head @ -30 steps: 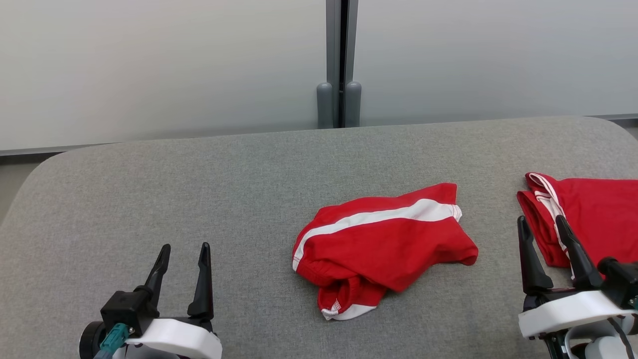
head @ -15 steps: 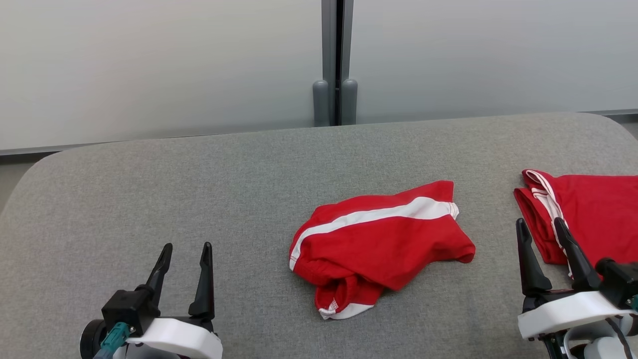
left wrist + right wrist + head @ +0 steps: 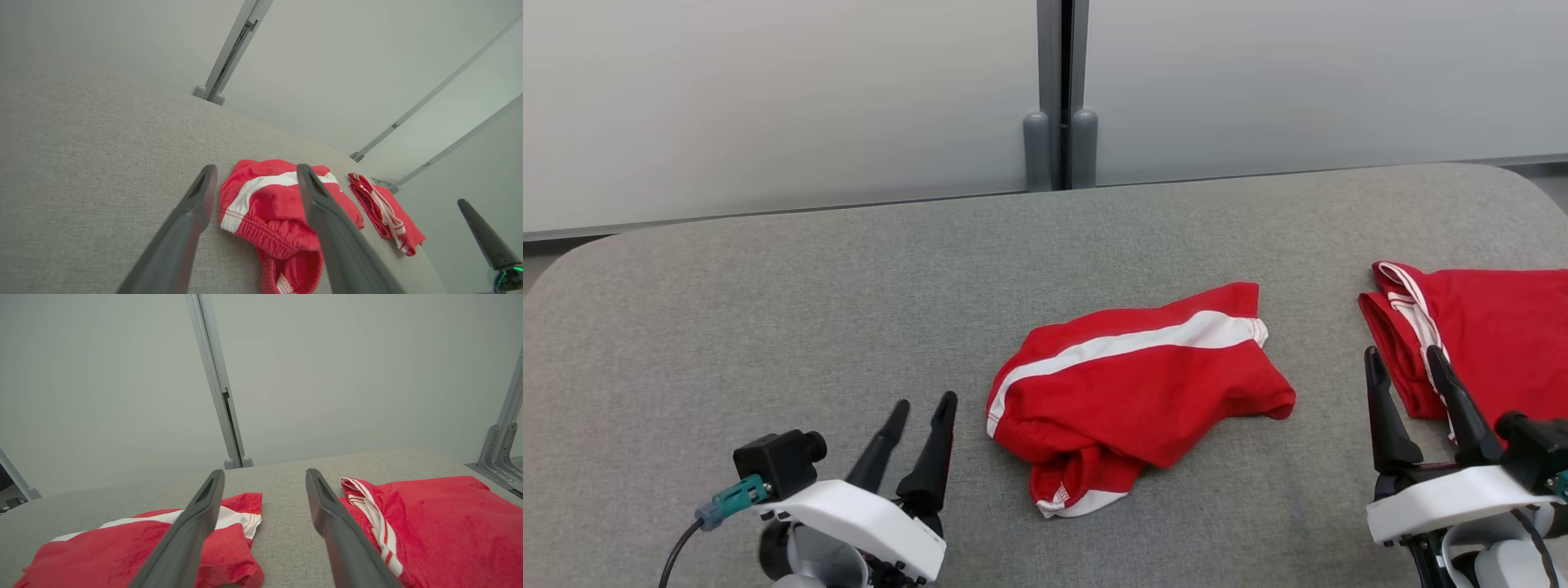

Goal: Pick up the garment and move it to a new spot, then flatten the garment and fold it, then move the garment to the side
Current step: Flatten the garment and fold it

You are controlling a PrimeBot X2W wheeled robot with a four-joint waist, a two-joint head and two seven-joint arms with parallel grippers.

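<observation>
Left pincer (image 3: pixel 925 400) stands wide just left of the garment (image 3: pixel 1135 392); steer it low so you catch its near edge.

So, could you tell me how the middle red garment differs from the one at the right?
The middle garment lies crumpled and bunched; the right garment lies flat and neatly folded. The middle garment shows one broad white band; the right garment has thin white stripes along its left edge. Both are red, on the grey table.
</observation>
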